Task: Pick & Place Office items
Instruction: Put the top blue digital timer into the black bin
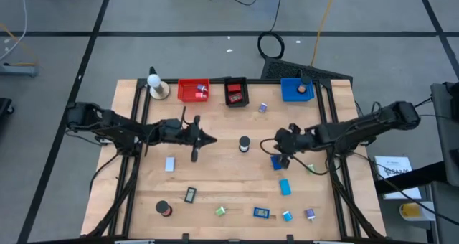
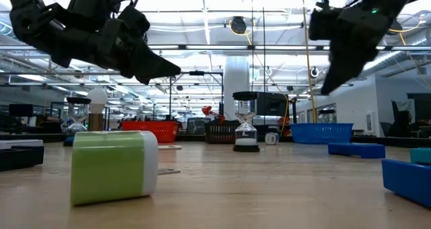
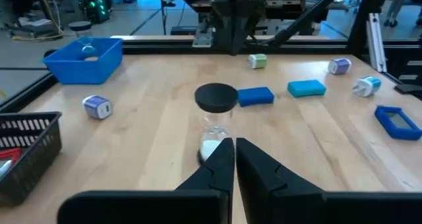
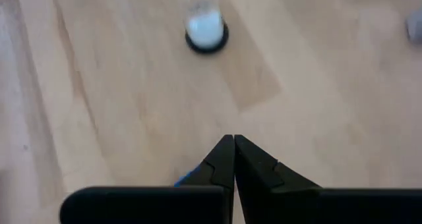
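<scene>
Black-capped hourglass stands upright mid-worktop, between both arms.
Left gripper and right gripper flank it, fingers together and empty; the right one sits slightly nearer.

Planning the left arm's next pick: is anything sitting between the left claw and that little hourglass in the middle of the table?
Nothing visible: the left claw, shut, points straight at the hourglass across bare wood. The blue blocks lie beyond it.
</scene>
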{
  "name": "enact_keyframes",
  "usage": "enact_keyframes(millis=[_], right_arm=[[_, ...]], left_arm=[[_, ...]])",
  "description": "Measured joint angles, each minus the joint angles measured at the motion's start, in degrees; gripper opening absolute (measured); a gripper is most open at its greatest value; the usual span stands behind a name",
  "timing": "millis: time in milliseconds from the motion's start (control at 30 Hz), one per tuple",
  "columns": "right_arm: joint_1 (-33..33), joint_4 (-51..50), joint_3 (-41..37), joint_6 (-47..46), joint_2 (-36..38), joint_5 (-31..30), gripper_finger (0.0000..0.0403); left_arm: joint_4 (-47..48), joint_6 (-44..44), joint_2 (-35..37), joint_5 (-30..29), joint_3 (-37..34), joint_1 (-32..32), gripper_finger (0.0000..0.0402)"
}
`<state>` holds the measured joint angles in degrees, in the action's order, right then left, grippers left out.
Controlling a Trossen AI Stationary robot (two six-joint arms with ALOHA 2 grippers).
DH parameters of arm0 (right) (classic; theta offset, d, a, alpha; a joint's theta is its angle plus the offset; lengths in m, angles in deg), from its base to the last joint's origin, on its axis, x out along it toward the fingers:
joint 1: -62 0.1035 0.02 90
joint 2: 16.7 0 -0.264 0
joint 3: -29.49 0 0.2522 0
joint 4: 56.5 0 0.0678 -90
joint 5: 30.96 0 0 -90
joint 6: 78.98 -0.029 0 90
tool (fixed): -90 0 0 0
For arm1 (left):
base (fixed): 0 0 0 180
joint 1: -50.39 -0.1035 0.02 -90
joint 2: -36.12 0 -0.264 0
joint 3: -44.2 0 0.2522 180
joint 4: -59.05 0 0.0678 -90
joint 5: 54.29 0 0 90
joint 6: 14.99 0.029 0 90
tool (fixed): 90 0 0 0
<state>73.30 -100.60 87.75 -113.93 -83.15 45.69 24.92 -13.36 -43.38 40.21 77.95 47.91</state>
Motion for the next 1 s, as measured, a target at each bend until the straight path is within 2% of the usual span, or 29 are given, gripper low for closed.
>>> enact_keyframes(millis=[133,300,433,567,733,1000], right_arm=[[4.52,-5.48,0.57,-10.13,-0.01,-0.15,0.0001],[8.69,-10.53,0.61,-21.11,-0.01,0.30,0.0000],[11.62,-14.99,0.63,-26.84,-0.05,2.89,0.0000],[13.39,-16.49,0.63,-32.29,-1.33,1.47,0.0000],[13.59,-13.74,0.65,-33.97,-6.15,-1.51,0.0000],[12.40,-7.51,0.65,-31.30,-14.55,-1.00,0.0012]], left_arm=[[0.15,0.01,0.00,-0.05,0.00,1.40,0.0004],[0.13,1.09,0.00,-0.83,0.00,2.58,0.0020],[0.13,1.14,0.00,-3.76,0.00,2.99,0.0023],[0.13,1.14,0.00,-4.61,0.00,2.99,0.0011],[0.13,1.07,0.00,-4.61,0.00,2.99,0.0007],[0.13,0.74,0.00,-4.61,0.00,2.99,0.0030]])
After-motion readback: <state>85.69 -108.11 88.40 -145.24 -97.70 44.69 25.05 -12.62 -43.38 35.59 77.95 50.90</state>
